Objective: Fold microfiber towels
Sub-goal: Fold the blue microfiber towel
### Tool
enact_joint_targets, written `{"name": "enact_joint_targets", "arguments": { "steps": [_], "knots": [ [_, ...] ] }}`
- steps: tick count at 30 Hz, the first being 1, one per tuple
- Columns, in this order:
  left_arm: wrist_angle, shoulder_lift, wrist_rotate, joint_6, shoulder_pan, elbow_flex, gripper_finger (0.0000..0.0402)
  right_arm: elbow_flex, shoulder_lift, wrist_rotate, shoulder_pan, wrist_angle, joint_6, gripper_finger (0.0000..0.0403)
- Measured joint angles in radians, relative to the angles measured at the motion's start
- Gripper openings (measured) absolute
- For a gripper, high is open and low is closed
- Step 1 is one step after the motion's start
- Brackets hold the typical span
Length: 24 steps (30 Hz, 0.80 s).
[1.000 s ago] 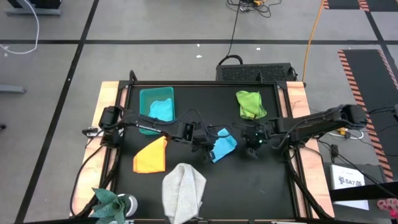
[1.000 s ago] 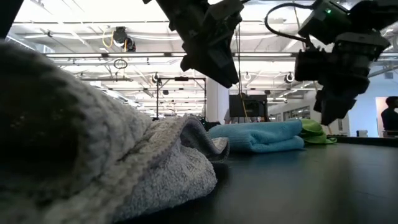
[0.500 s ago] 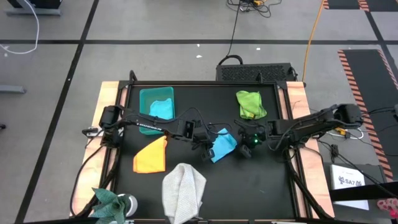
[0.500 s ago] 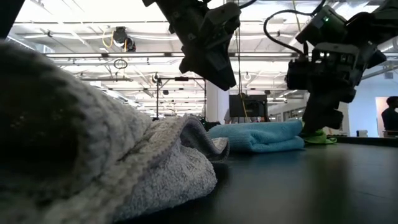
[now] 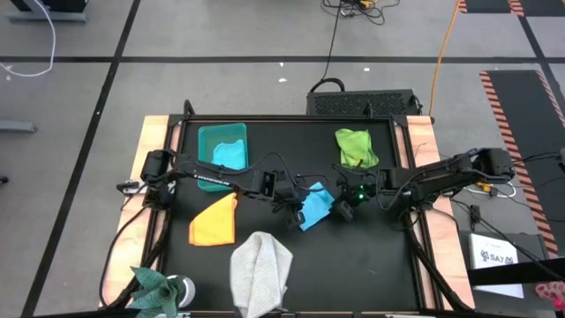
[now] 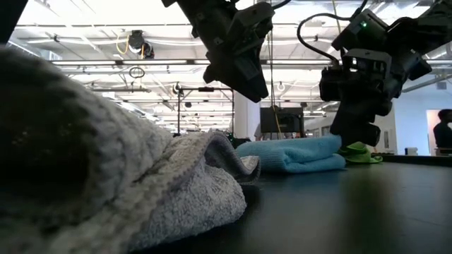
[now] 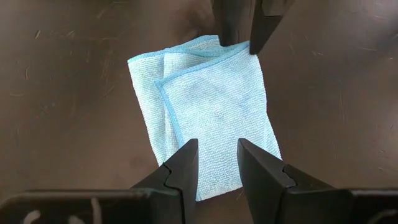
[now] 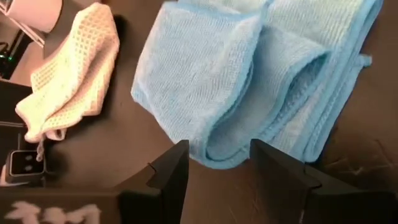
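Grey towel and orange-yellow towel lie nearest on the counter. Mid-counter, the folded light blue towel sits between the left claw and right claw, both parted, gripping nothing. Farther back, the teal bin holds a blue cloth; the lime green towel lies beside.
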Motion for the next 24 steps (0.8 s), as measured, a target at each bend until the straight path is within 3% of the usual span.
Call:
{"name": "enact_joint_targets", "arguments": {
  "steps": [24],
  "knots": [
    [0.002,0.000,-0.008,-0.006,0.000,0.000,0.0113,0.001,0.120,-0.018,-0.006,0.099,-0.004,0.0154]
  ]
}}
